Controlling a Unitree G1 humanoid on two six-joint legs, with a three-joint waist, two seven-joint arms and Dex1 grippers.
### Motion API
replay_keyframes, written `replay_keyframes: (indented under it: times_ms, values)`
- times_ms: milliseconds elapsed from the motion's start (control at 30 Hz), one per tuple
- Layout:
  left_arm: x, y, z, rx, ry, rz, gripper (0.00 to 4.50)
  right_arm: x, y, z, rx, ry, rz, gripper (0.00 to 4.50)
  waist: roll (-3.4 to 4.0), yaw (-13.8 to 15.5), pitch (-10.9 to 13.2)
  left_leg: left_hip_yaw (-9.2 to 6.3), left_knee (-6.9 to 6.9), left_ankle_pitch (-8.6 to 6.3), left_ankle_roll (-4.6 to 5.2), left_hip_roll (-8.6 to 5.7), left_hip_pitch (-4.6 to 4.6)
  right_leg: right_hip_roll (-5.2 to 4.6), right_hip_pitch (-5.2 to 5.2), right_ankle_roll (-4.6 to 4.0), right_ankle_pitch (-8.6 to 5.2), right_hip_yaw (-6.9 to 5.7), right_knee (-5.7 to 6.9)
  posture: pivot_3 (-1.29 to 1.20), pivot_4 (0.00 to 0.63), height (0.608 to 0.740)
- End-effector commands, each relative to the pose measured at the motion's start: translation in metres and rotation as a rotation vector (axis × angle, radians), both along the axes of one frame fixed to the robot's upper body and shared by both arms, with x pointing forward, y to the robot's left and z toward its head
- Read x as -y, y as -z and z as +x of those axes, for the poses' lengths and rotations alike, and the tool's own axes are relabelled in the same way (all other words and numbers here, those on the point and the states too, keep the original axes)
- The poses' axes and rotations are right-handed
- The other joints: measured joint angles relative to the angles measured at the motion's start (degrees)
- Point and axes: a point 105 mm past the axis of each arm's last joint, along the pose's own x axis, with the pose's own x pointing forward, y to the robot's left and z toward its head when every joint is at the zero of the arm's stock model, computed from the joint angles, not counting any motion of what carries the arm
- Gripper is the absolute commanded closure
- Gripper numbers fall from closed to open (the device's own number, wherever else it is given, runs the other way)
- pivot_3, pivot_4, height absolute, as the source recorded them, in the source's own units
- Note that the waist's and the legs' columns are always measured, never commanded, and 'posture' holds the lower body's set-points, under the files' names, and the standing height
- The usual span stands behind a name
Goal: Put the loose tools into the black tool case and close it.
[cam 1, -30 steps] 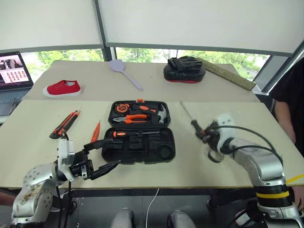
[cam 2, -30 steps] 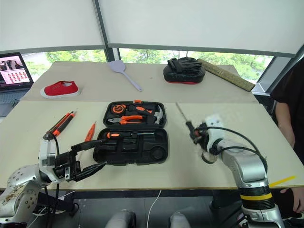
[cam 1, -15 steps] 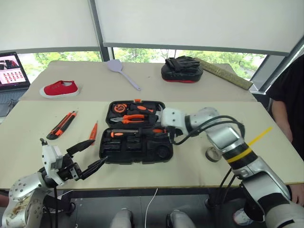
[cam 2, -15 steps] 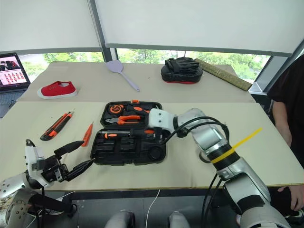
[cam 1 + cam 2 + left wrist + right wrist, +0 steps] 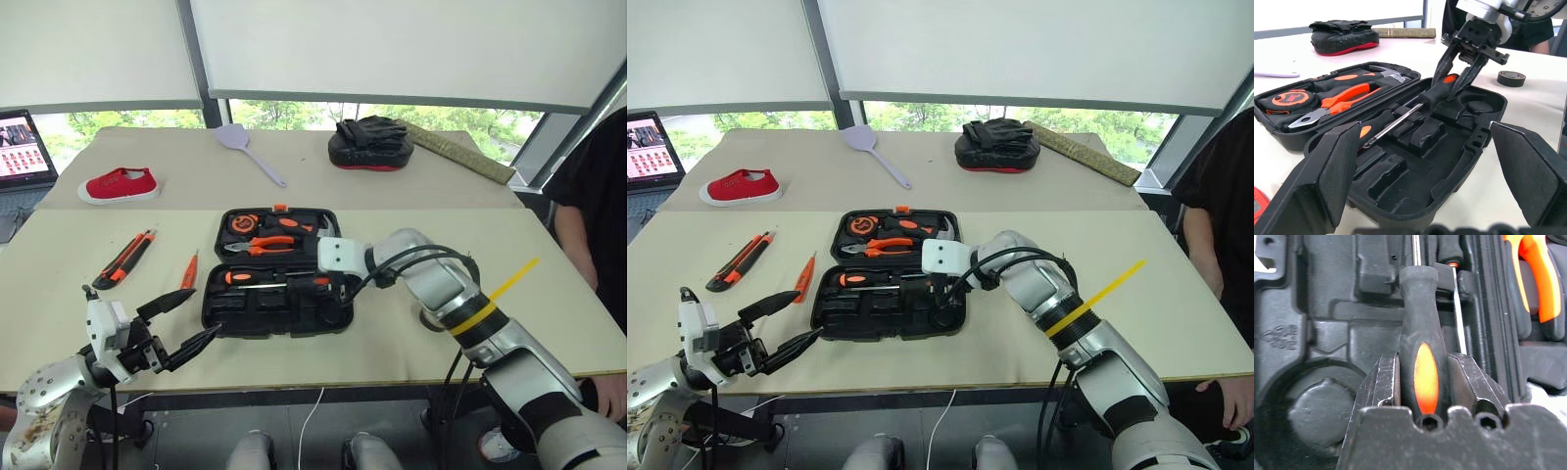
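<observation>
The black tool case (image 5: 217, 318) lies open in the middle of the near table. My right gripper (image 5: 329, 285) reaches over its near half, shut on an orange-and-black screwdriver (image 5: 1422, 347) whose shaft lies along the moulded slots. A second such screwdriver (image 5: 257, 277) rests in the slot beside it. The utility knife (image 5: 129, 257) and the small orange tester screwdriver (image 5: 190, 270) lie on the table left of the case. The black tape roll (image 5: 1511, 78) sits to the right of the case. My left gripper (image 5: 203, 315) hangs open at the case's near left corner, holding nothing.
Pliers (image 5: 265, 244), a hammer and a tape measure (image 5: 243, 224) fill the case's far half. On the far table are a red shoe (image 5: 118, 184), a lilac spatula (image 5: 250, 149) and a black-and-red mitt (image 5: 369, 144). A laptop (image 5: 20, 147) stands far left and a person (image 5: 588, 196) at the right edge.
My right arm has swung left from beside the case to over its near half, turning the screwdriver it holds down along the slots. My left gripper drew back slightly to the left.
</observation>
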Motion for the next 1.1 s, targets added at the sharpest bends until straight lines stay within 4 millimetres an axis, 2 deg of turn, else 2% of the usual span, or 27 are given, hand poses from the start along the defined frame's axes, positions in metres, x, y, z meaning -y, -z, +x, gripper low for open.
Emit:
replay_keyframes:
  times_ms: [33,233,400,467,567,633,767,867,967,1067,1100]
  values:
    - [0.003,-0.008,-0.001,0.036,0.016,0.031,0.00,0.003,-0.005,0.007,0.011,0.014,-0.018,3.47,0.00,0.05,0.00,0.00,0.00,0.00,0.00,0.00,0.00,0.00,0.00,0.00,0.00,0.00,0.00,0.00,0.150,0.740]
    - [0.003,-0.008,-0.002,0.038,0.010,0.034,0.00,0.010,0.001,0.010,0.007,-0.004,-0.067,3.47,0.00,0.07,0.00,0.05,-0.02,-0.01,-0.01,0.01,-0.01,-0.01,-0.02,0.00,0.00,0.00,-0.01,0.00,0.150,0.740]
    - [0.002,-0.006,-0.003,0.036,0.002,0.036,0.00,0.001,-0.004,0.009,0.040,-0.056,-0.037,3.47,0.00,0.02,0.00,0.07,-0.02,-0.01,-0.02,0.01,-0.01,-0.02,-0.03,0.00,0.00,0.00,-0.01,0.00,0.150,0.740]
    - [0.001,-0.006,-0.003,0.036,-0.003,0.037,0.00,-0.007,-0.014,0.011,0.079,-0.092,0.007,2.47,0.00,-0.03,0.00,0.07,-0.03,-0.01,-0.02,0.02,-0.01,-0.01,-0.04,0.00,0.00,0.00,-0.01,0.00,0.150,0.740]
    - [-0.001,-0.005,-0.003,0.031,-0.013,0.040,0.00,-0.004,-0.036,0.005,0.113,-0.184,0.045,1.62,0.01,-0.08,0.01,0.09,-0.04,-0.01,-0.02,0.05,-0.01,0.02,-0.07,-0.02,-0.01,0.00,0.01,0.00,0.150,0.740]
    - [-0.004,-0.004,-0.004,0.023,-0.020,0.044,0.00,0.002,-0.052,0.001,0.095,-0.215,0.092,1.62,0.02,-0.07,0.01,0.09,-0.07,-0.01,-0.02,0.05,-0.01,0.02,-0.07,-0.02,-0.01,0.01,-0.01,0.00,0.150,0.740]
    - [-0.006,-0.003,-0.004,0.023,-0.034,0.047,0.00,0.005,-0.069,-0.003,-0.009,-0.215,0.255,1.62,0.02,-0.01,0.02,0.11,-0.07,-0.02,-0.03,0.05,-0.02,0.01,-0.06,-0.02,-0.01,0.01,-0.01,0.00,0.150,0.740]
    - [-0.008,-0.003,-0.002,0.028,-0.048,0.039,0.00,-0.004,-0.071,0.005,-0.065,-0.155,0.422,2.29,0.02,-0.06,0.02,0.12,-0.07,-0.02,-0.04,0.09,-0.01,0.03,-0.05,-0.04,0.00,0.01,0.00,0.00,0.150,0.740]
    - [-0.006,-0.002,0.000,0.023,-0.050,0.037,0.00,-0.023,-0.040,0.012,-0.071,-0.108,0.479,3.47,0.00,-0.35,-0.01,0.13,-0.07,-0.02,-0.04,0.15,0.07,0.10,-0.03,-0.09,0.02,0.01,0.02,0.00,0.150,0.740]
    - [-0.007,0.000,-0.001,0.017,-0.049,0.038,0.00,-0.030,-0.014,0.009,-0.072,-0.120,0.430,4.43,0.01,-0.27,0.01,0.15,-0.10,-0.02,-0.05,0.15,0.09,0.10,-0.02,-0.11,0.01,0.01,0.02,0.00,0.150,0.740]
    - [-0.007,0.001,-0.001,0.015,-0.050,0.038,0.00,-0.031,-0.008,0.008,-0.076,-0.127,0.414,4.47,0.03,-0.12,0.02,0.18,-0.10,-0.02,-0.05,0.13,0.05,0.08,-0.05,-0.11,0.01,0.02,0.02,0.00,0.150,0.740]
